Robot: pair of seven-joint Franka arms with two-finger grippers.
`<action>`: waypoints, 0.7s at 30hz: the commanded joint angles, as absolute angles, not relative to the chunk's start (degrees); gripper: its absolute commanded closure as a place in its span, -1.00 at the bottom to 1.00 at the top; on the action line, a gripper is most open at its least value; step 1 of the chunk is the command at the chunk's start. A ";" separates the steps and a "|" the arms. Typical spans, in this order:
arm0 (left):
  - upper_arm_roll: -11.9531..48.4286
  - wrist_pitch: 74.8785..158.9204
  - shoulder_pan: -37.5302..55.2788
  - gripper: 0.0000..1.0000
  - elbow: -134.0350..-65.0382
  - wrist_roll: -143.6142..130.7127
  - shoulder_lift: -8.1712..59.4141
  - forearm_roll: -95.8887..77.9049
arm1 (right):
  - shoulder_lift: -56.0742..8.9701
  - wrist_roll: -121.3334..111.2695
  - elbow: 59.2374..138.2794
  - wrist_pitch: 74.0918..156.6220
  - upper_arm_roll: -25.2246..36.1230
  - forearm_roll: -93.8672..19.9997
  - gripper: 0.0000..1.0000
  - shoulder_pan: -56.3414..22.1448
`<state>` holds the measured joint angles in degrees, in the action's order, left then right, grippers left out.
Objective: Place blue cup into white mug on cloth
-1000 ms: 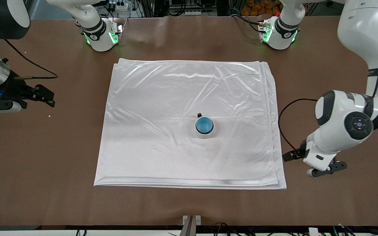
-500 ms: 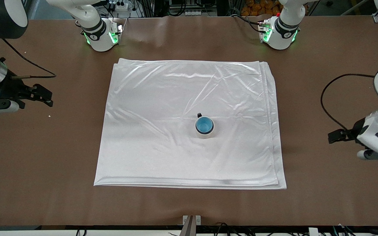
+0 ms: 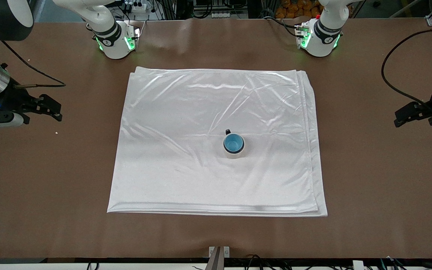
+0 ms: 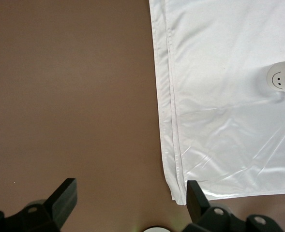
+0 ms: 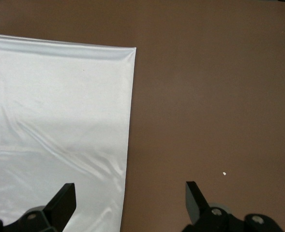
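Currently the cloth [image 3: 216,142] lies flat on the brown table [image 3: 369,195]. The white mug [image 3: 234,147] stands upright on it, and the blue cup [image 3: 233,142] is seated inside the mug. Judged from this, placement is complete and no grasp remains.

The left gripper [image 4: 127,198] hangs over bare table, fingers spread and empty, the mug well apart from them. The right gripper [image 5: 130,198] waits over bare table, fingers likewise spread and empty.

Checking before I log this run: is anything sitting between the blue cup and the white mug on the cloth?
Nothing visible. The blue cup already sits inside the white mug on the cloth. The left gripper and the right gripper are both open over bare table.
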<state>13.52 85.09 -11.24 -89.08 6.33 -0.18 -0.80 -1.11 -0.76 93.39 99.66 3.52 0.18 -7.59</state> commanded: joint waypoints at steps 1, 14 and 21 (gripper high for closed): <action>12.30 84.73 -9.58 -1.00 -90.70 7.65 -2.55 -1.50 | -0.18 -0.35 93.43 98.96 3.25 0.26 -1.00 -7.56; 11.60 85.34 -9.40 -1.00 -90.44 7.21 -2.64 1.32 | 0.18 -0.44 93.43 99.05 3.25 0.26 -1.00 -7.65; 11.60 86.22 -9.40 -1.00 -90.62 7.12 -2.46 2.37 | 0.18 -0.44 93.43 99.05 3.25 0.26 -1.00 -7.65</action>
